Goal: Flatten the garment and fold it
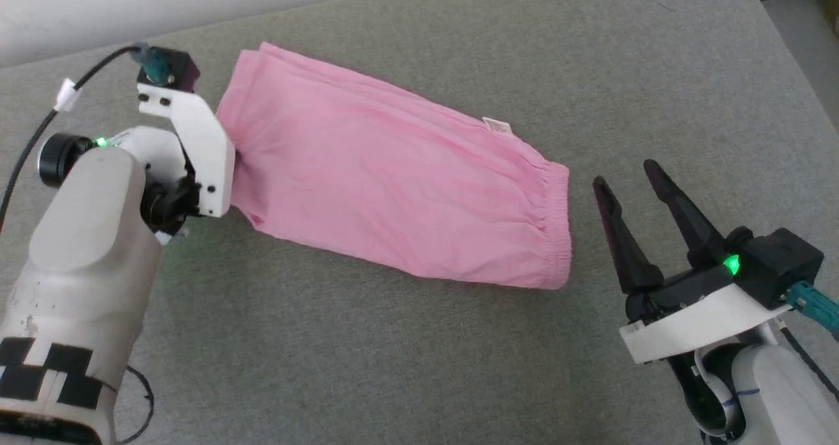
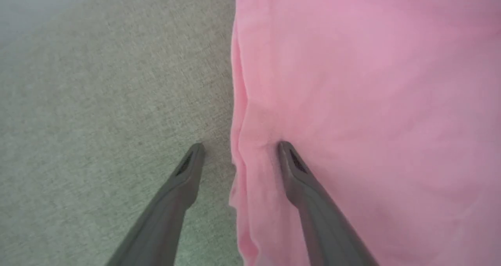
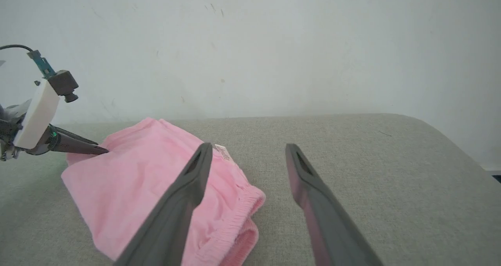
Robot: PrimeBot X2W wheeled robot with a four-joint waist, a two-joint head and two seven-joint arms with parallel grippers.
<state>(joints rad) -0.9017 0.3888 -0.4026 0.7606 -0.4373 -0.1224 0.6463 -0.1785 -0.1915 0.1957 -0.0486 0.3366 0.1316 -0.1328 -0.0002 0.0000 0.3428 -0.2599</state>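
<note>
While the garment (image 1: pixel 393 183) lay flattened on the table (image 1: pixel 419 366), apparently folded once, both grippers were wide open and empty: left gripper (image 2: pixel 240 145) straddling its far edge, right gripper (image 1: pixel 626 174) just beside its elastic edge. A cross fold was judged outstanding.

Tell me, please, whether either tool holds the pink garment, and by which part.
Nothing: the left tool is open astride one end of the garment; the right tool is open, clear of it.

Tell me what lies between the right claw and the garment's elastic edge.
Only bare grey fabric surface. In the head view, the open right claw stands apart from the gathered edge of the garment.
</note>
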